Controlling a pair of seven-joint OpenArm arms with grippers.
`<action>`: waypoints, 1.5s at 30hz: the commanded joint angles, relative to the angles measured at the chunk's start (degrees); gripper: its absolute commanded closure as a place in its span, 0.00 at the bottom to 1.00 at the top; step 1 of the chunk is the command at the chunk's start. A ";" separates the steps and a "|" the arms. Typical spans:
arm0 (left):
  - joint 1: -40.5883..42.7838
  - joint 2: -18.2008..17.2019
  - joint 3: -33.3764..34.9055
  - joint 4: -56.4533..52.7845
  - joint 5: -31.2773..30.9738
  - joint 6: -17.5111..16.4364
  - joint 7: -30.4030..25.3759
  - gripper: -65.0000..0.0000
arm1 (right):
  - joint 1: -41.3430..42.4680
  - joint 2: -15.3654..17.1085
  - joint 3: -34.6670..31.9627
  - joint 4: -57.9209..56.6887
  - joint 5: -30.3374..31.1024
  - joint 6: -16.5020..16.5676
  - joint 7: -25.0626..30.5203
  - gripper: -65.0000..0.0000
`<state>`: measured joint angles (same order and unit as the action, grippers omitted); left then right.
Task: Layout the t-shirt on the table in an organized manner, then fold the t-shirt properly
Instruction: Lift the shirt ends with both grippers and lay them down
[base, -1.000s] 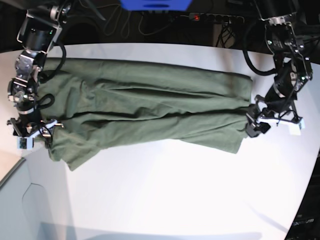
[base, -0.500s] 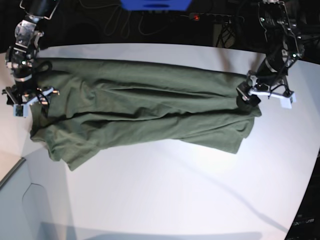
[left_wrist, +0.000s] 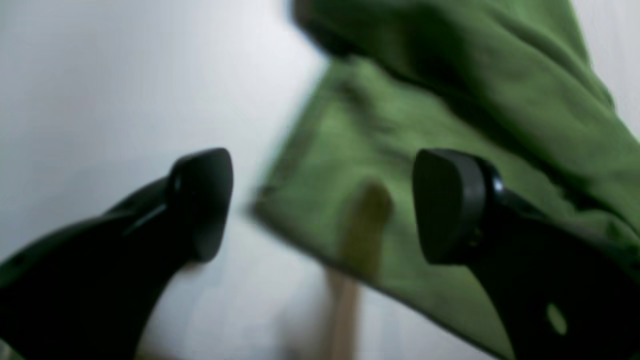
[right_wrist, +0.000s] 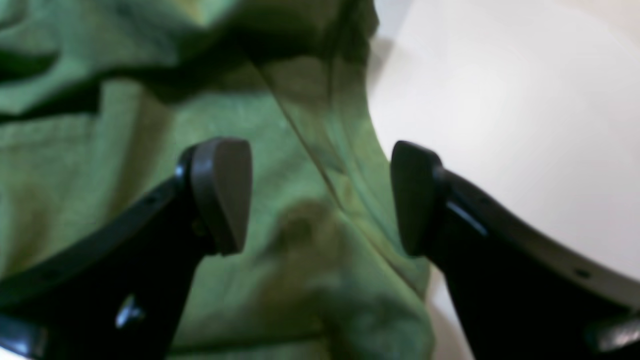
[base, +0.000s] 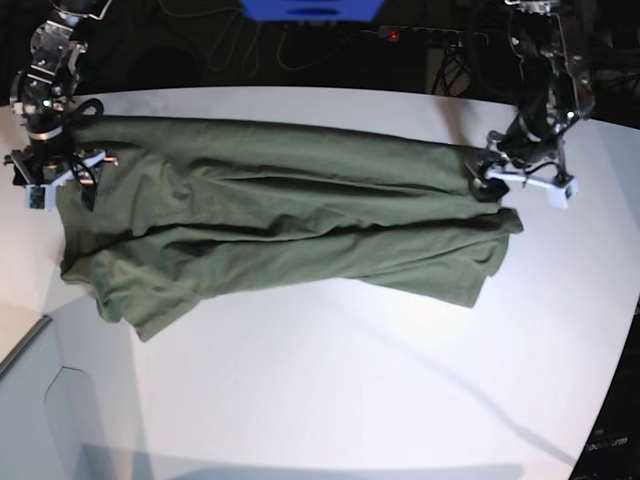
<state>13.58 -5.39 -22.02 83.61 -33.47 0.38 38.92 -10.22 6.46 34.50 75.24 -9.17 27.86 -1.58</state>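
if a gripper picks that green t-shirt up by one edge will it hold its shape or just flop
Likely flop: the t-shirt lies in soft wrinkles and overlapping folds on the table, so it looks limp. It probably drapes and drags rather than lifts flat. It seems thin, so probably light.

Black metal arms (base: 545, 70) with looping cables, white-trimmed tool (base: 520, 182) with dark pads (left_wrist: 445, 205).
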 joint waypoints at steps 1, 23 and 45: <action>0.00 -0.11 0.70 0.56 -0.33 -0.25 0.42 0.20 | 0.42 0.79 0.97 1.11 0.60 2.52 1.72 0.33; 4.39 -0.55 1.41 1.35 -0.77 -0.34 0.95 1.00 | -4.51 0.00 4.58 -6.01 0.42 6.65 1.80 0.33; 10.02 -0.55 0.26 9.44 -0.77 0.01 1.04 0.78 | -8.38 -1.14 4.31 8.41 0.51 6.65 1.80 0.33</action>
<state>23.35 -5.48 -21.34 92.01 -33.82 0.62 40.51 -19.05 4.71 38.68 82.54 -9.21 33.82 -1.19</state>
